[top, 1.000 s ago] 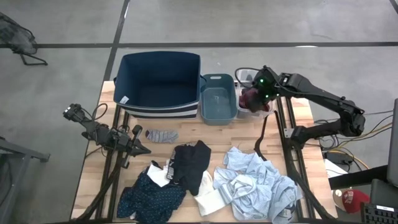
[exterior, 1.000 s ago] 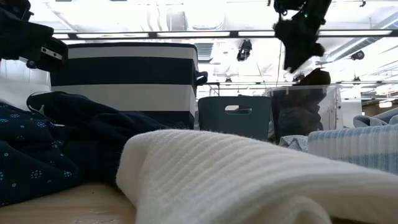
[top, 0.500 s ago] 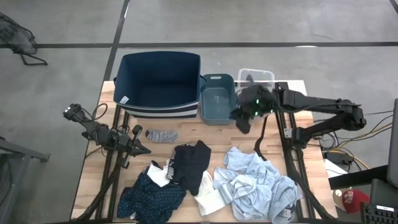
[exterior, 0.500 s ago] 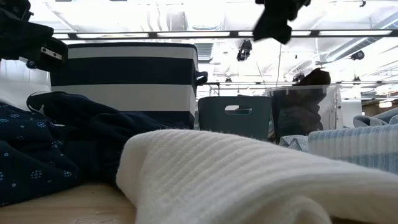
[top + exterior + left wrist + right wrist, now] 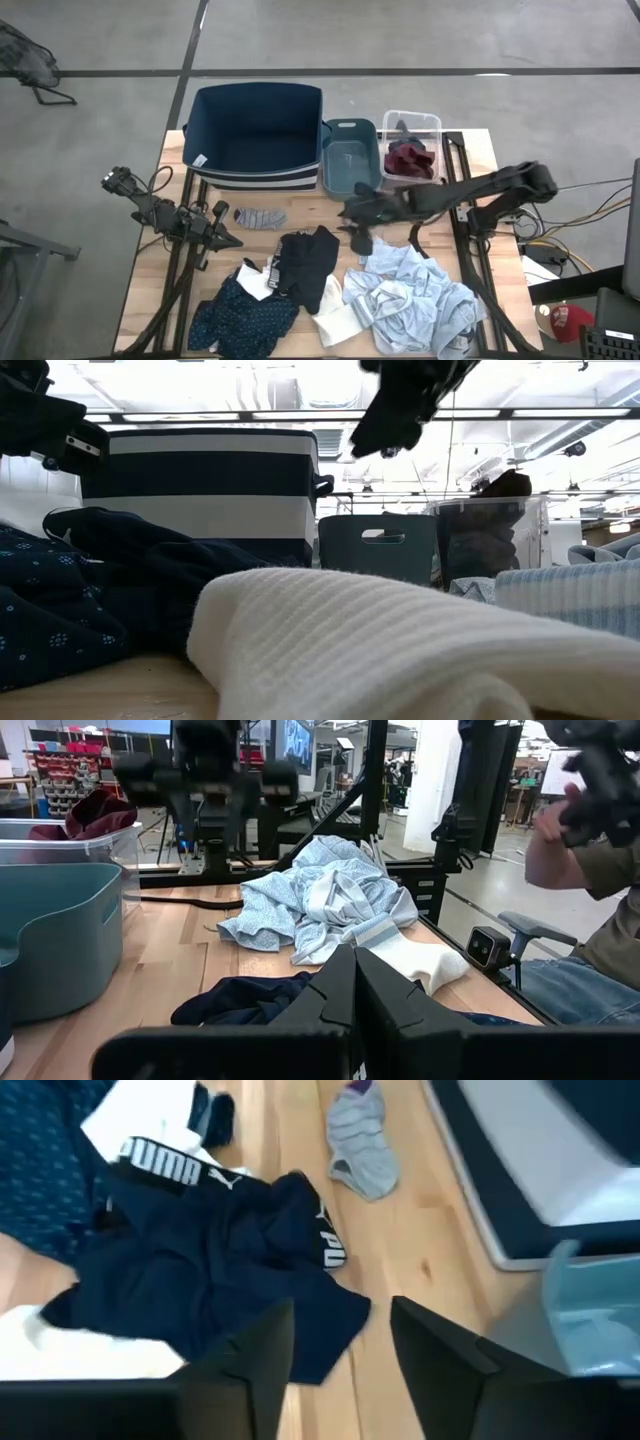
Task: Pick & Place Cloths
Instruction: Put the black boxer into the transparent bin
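Note:
My right gripper (image 5: 358, 232) hangs open over the table's middle, above the black piece (image 5: 308, 262), with nothing between its fingers (image 5: 250, 1365). In the right wrist view the black piece (image 5: 200, 1280) and the grey sock (image 5: 365, 1155) lie below it on the wood. The dark teal dotted piece (image 5: 240, 312), a white piece (image 5: 340, 322) and the light blue shirts (image 5: 415, 295) lie along the near side. A maroon piece (image 5: 408, 158) rests in the clear bin (image 5: 432, 122). My left gripper (image 5: 352, 1010) waits shut at the table's left, pointing level.
The navy bin (image 5: 255, 135) and the teal bin (image 5: 350, 160) stand along the far edge beside the clear bin. Bare wood shows between the bins and the cloths. Beyond the table's near side a person (image 5: 590, 870) sits.
My right gripper has swung from over the clear bin toward the table's left and near side, sinking and tipping downward, and now hangs over the middle. The maroon piece stays in the clear bin.

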`<act>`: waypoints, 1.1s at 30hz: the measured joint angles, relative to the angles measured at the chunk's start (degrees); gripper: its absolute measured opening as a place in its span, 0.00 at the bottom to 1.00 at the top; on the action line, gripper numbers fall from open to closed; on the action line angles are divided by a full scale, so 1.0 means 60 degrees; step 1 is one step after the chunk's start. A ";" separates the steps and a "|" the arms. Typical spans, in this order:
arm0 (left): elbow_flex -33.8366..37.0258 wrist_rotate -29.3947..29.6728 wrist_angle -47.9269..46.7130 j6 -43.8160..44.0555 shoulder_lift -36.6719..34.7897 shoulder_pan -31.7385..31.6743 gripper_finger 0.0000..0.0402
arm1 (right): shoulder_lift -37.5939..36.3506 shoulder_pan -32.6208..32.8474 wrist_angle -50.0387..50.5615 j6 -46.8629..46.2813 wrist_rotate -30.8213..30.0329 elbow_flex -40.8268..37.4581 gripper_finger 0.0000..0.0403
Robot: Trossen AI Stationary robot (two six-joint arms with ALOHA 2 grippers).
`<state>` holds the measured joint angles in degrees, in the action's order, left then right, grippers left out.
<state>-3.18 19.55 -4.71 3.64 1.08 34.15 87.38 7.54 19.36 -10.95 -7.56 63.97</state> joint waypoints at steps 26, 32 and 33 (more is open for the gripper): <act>-0.0004 0.0002 0.0000 0.0001 0.0034 0.0001 0.01 | 0.4694 0.0884 -0.2318 0.0782 0.0049 0.1666 0.67; -0.0002 0.0000 0.0000 0.0000 0.0033 0.0003 0.01 | 0.5288 0.1008 -0.2019 0.0728 0.0089 0.2106 0.57; -0.0004 0.0002 0.0000 0.0000 0.0033 -0.0001 0.01 | 0.5348 0.1008 -0.1892 0.0712 0.0082 0.2179 0.55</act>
<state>-3.20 19.56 -4.71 3.64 1.28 34.15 119.47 13.58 8.01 -6.68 -7.07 77.04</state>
